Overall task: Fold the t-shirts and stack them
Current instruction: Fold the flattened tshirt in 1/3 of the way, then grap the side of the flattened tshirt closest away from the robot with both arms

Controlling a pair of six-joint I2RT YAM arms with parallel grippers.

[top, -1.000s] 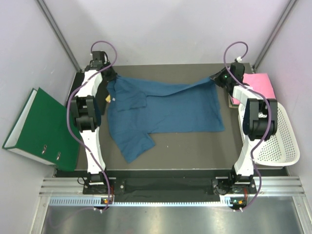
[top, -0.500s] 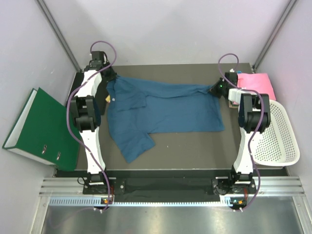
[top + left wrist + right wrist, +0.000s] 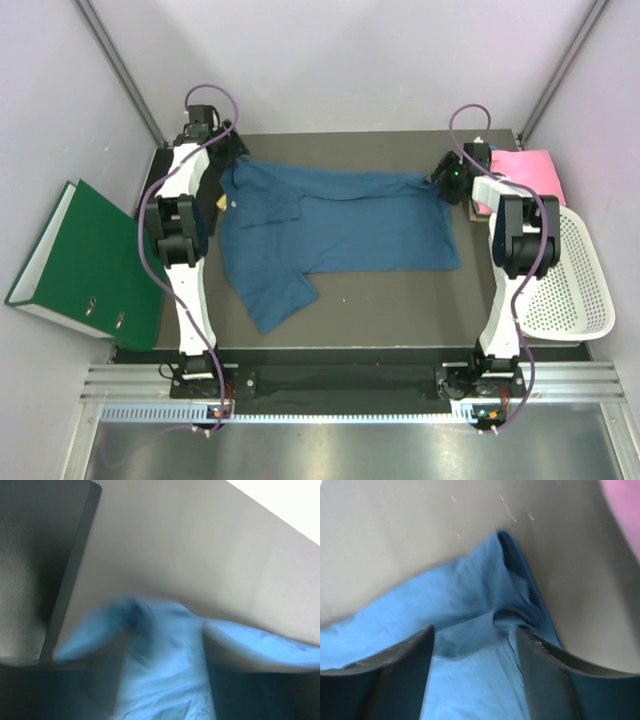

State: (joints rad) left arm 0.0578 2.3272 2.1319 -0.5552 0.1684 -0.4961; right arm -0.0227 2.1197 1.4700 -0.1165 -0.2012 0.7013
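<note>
Top external view: at the upper left of the frame the left hand (image 3: 232,152) sits over the shoulder corner of the teal t-shirt (image 3: 340,225). It is opening, not clenched. The shirt lies spread on the bench (image 3: 400,300), long axis running left to right, collar left, hem right. The right hand (image 3: 441,178) stands at the upper-right hem corner, fingers (image 3: 395,675) apart, grasping nothing. The pink t-shirt (image 3: 530,168) lies farther right, nearest that hand.
</note>
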